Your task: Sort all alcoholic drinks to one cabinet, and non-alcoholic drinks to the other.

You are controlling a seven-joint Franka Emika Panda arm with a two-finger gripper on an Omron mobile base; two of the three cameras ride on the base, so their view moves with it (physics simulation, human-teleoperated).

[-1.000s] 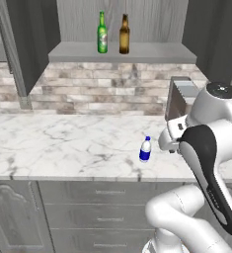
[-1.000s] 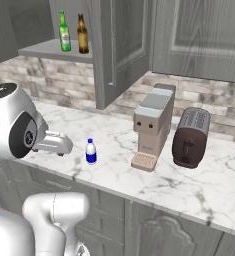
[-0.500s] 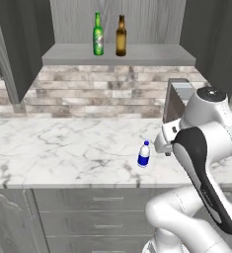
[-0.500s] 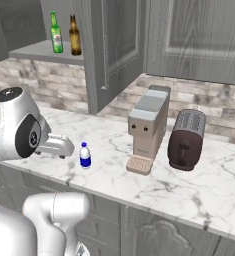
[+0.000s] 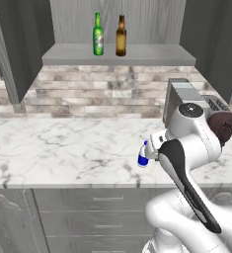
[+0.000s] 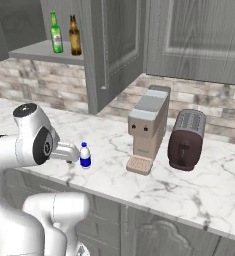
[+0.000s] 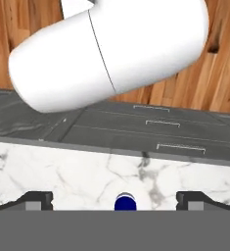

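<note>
Marble surface point(image 5: 63, 153) runs left to right below a brick backsplash; grey drawer fronts point(image 7: 150, 130) under its near edge, wood floor point(image 7: 9, 44) beyond them in the hand view.

Open upper cabinet point(image 5: 117, 54) on the far wall, doors swung wide. On its shelf stand both alcoholic drinks, upright, just beside each other but apart: green bottle point(image 5: 98, 34) on the left with a pale label, amber bottle point(image 5: 121, 36) on the right. Label text too small to read.

Closed cabinet door point(image 6: 199, 37) further right in the right base view.

Coffee machine point(image 6: 148, 129) and dark toaster point(image 6: 187, 139) on the surface to the right, near each other, not touching.

White bottle with blue label and cap point(image 6: 85, 155) stands upright on the surface near its near edge, left of the coffee machine. Writing on its label not legible.

Gripper point(image 7: 114, 200) sits low over the surface beside that bottle: the blue label shows between the two finger tips point(image 7: 38, 198), clear gaps either side. Jaws spread to their widest, holding nothing; no contact with the bottle.
</note>
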